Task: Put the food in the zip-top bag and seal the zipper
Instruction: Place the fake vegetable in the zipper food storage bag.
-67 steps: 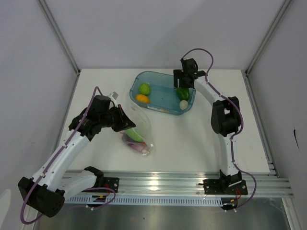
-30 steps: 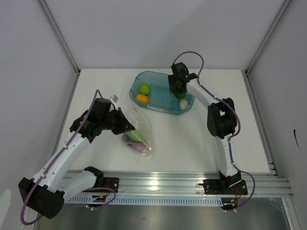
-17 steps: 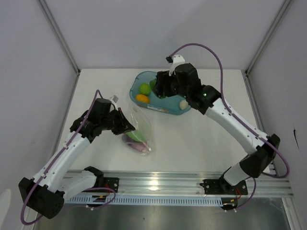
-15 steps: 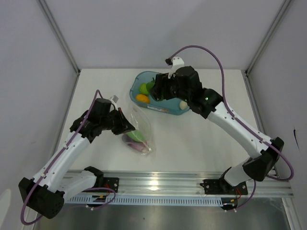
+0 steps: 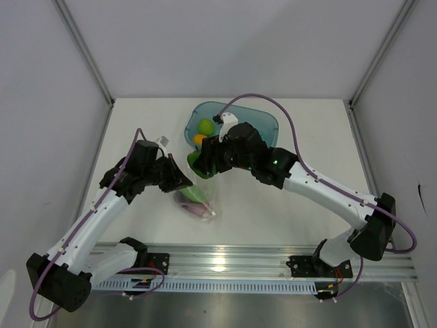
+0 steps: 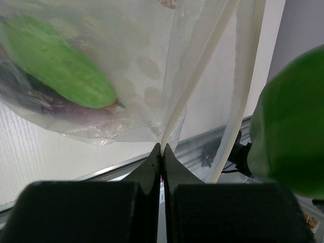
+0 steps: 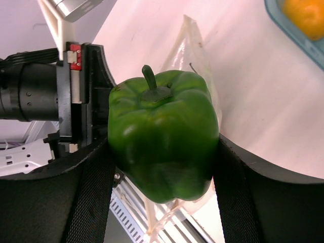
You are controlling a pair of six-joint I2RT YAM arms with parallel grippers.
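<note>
Your left gripper [image 6: 161, 152] pinching tight on an edge of the zip-top bag [image 6: 136, 66], light green vegetable [image 6: 61, 63] and purple eggplant [image 6: 45, 104] inside it — your right gripper [image 7: 162, 152] clamping a green pepper [image 7: 163, 126], right at the bag's mouth, teal tray [image 5: 268, 121] behind.

Glossy white links [image 5: 92, 222], black joints [image 5: 145, 158] and purple cables [image 5: 259, 96] throughout.

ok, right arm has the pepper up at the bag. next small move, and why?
Probably ease the right gripper a little further into the zip-top bag's mouth before opening its jaws. The green pepper is clamped between them and appears to sit just outside the bag's edge, which the left gripper pinches. Releasing now might drop it beside the bag.
</note>
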